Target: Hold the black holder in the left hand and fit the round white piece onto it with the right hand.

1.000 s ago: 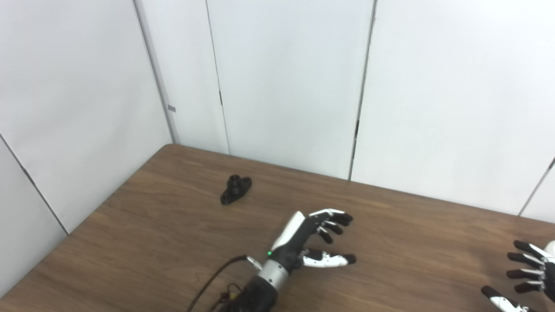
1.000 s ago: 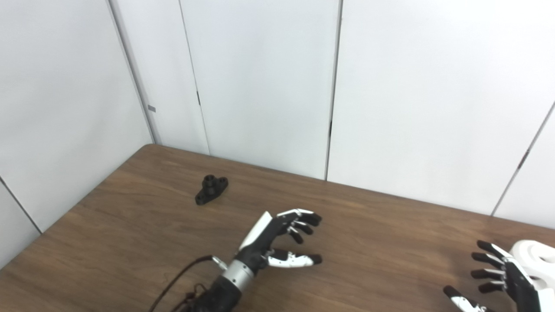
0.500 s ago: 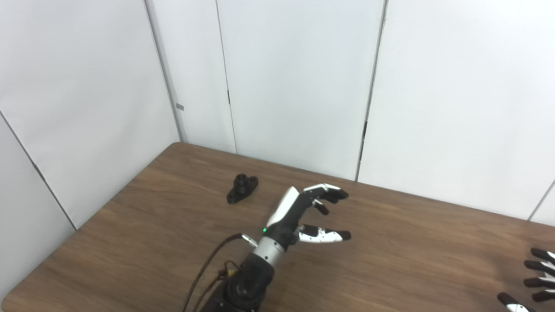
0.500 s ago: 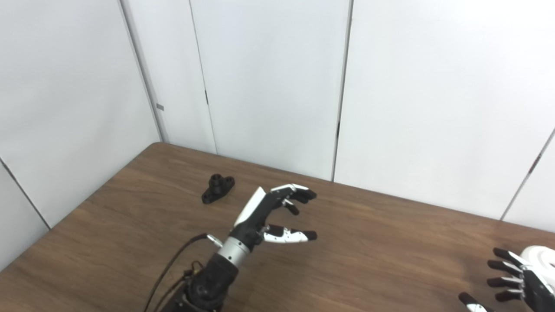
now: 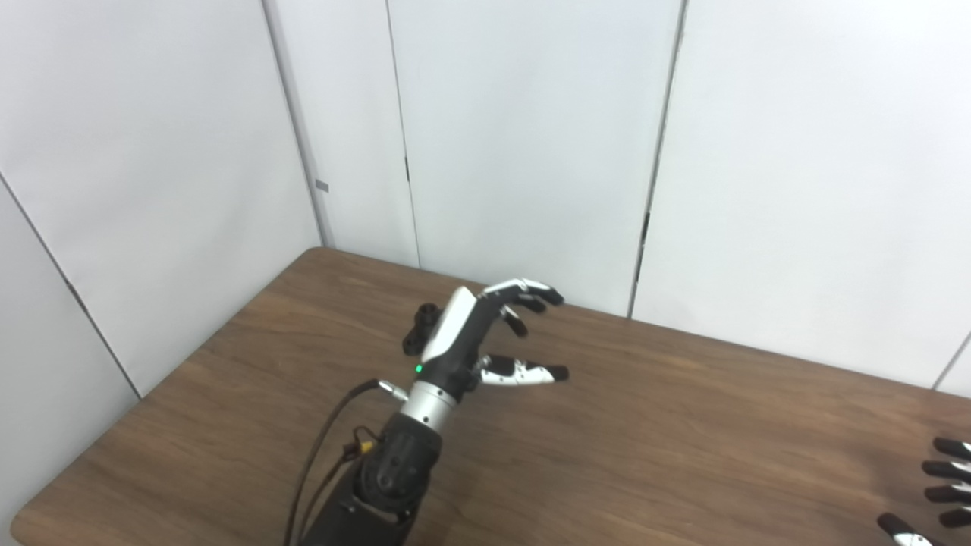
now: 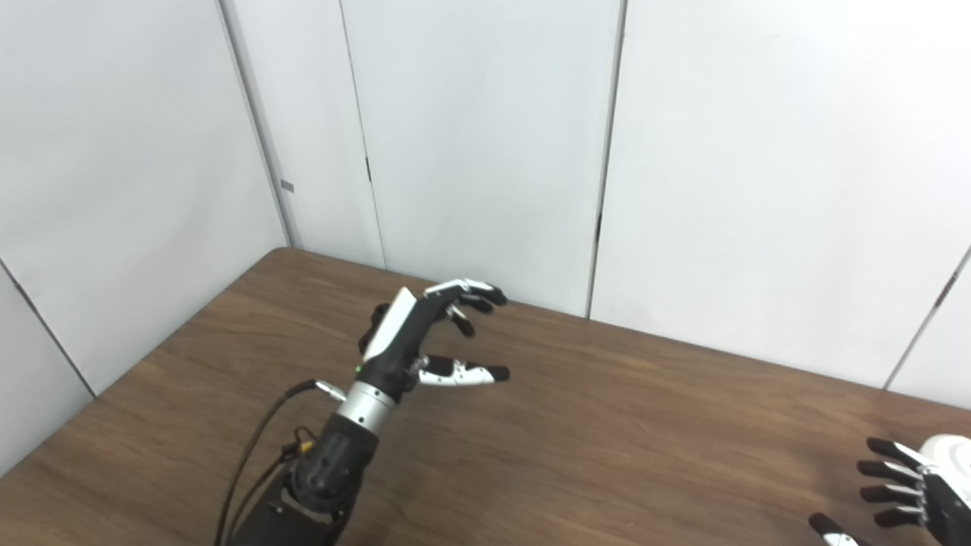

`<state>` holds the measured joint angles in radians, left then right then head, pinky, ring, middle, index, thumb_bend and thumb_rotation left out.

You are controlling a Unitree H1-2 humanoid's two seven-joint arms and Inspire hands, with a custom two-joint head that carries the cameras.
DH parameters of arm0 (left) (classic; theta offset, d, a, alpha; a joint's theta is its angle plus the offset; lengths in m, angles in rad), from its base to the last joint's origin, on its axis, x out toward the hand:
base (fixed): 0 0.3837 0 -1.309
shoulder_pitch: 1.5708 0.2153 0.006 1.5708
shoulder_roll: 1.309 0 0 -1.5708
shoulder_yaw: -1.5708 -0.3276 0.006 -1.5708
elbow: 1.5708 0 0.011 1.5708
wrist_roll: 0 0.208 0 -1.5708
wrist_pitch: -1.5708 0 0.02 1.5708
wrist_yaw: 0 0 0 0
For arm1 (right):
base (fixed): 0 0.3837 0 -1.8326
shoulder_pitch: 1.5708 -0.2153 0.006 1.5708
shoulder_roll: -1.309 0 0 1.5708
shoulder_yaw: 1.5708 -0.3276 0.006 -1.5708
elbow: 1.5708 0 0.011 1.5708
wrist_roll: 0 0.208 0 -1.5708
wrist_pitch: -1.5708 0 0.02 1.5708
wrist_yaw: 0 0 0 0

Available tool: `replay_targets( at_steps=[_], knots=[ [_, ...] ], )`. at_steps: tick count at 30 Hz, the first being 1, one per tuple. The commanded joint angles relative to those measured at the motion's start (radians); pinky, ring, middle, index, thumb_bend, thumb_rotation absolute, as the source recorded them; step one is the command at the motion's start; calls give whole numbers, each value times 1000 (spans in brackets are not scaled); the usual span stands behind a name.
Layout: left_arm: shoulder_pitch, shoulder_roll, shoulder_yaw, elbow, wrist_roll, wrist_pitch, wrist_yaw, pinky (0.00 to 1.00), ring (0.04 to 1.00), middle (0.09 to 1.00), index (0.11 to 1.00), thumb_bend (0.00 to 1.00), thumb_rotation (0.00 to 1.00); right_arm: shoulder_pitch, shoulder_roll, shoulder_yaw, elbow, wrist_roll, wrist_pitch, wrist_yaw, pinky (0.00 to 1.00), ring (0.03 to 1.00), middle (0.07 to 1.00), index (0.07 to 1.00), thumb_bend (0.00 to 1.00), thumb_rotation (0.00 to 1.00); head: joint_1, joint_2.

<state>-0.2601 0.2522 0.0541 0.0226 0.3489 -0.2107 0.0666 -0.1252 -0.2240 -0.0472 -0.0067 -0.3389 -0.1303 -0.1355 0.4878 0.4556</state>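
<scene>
The black holder (image 5: 419, 331) lies on the brown table (image 5: 683, 425) near its far left part; my left hand hides most of it. My left hand (image 5: 485, 337) is open and empty, fingers spread and pointing right, raised above the table just right of the holder. My right hand (image 6: 906, 493) is open at the bottom right corner, fingers pointing left. The round white piece (image 6: 952, 453) lies on the table right behind the right hand, at the picture's right edge; only part of it shows.
White wall panels (image 5: 531, 136) stand close behind the table's far edge and along its left side. A dark cable (image 5: 326, 447) hangs from my left wrist.
My left hand has moved up and to the left, toward the black holder, and now covers part of it. The camera has shifted a little. The right hand stays low at the right.
</scene>
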Motion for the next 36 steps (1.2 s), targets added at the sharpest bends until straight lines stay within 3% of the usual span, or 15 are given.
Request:
replay_targets(
  at_steps=[1,7,12,15,19,21,29,36],
  knots=[
    [-46,35,23,-48,13,-15,26,541,707,783,642,872,0,-25,-14,-9,-30,5,-37,-7,461,579,666,739,529,30,-16,-1],
    [-51,60,62,-72,76,15,62,558,713,792,656,900,0,-23,-10,-6,-29,4,-40,-8,459,578,667,739,530,58,-17,1],
    [-58,76,92,-74,149,73,101,709,860,820,666,928,0,-25,-13,-5,-24,1,-48,-10,443,562,662,736,528,126,-16,-2],
    [-59,86,109,-64,165,95,121,813,951,865,668,924,3,-20,-10,-6,-36,8,-36,-4,451,571,663,733,533,84,-17,0],
    [-66,107,121,-38,204,113,152,890,983,920,675,916,63,-18,-9,-5,-32,5,-38,-6,455,572,670,732,535,92,-20,7],
    [-68,108,128,-26,203,125,166,977,997,967,681,927,83,-18,-8,-5,-32,5,-39,-6,451,565,669,731,531,79,-22,8],
    [-76,140,112,38,355,173,289,1000,1000,1000,693,955,213,-14,-12,-12,-56,12,-19,3,451,569,663,731,536,70,-24,23],
    [-85,139,107,93,358,239,303,1000,1000,1000,693,968,234,-9,-12,-20,-81,14,4,16,451,567,658,730,538,70,-20,34]
  ],
)
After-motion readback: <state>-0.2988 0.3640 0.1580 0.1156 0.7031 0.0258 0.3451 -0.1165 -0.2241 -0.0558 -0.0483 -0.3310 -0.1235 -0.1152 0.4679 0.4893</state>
